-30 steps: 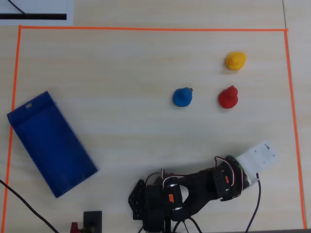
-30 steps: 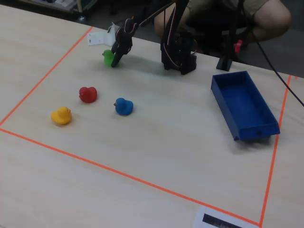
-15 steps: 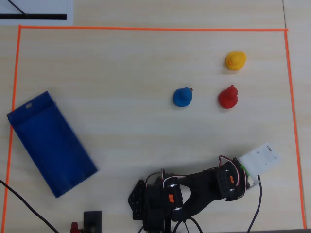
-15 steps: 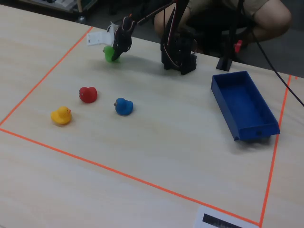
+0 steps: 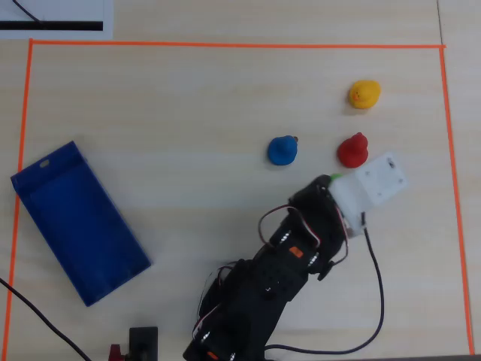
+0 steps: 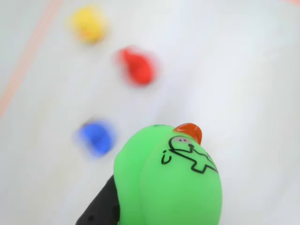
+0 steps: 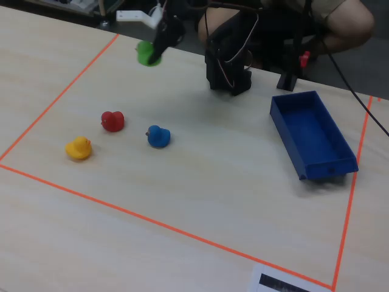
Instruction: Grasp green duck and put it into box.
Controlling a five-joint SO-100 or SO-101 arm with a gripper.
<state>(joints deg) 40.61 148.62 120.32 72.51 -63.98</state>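
A pale wood-grain table marked off with orange tape carries the scene, and the gripper is closed on the green duck, holding it in the air clear of the tabletop. The grasp looks done, while the carry to the box, well apart across the table and empty, remains. The duck is glossy, rounded rubber with an orange beak and inked eye; the box is a rigid dark-blue tray with low walls.
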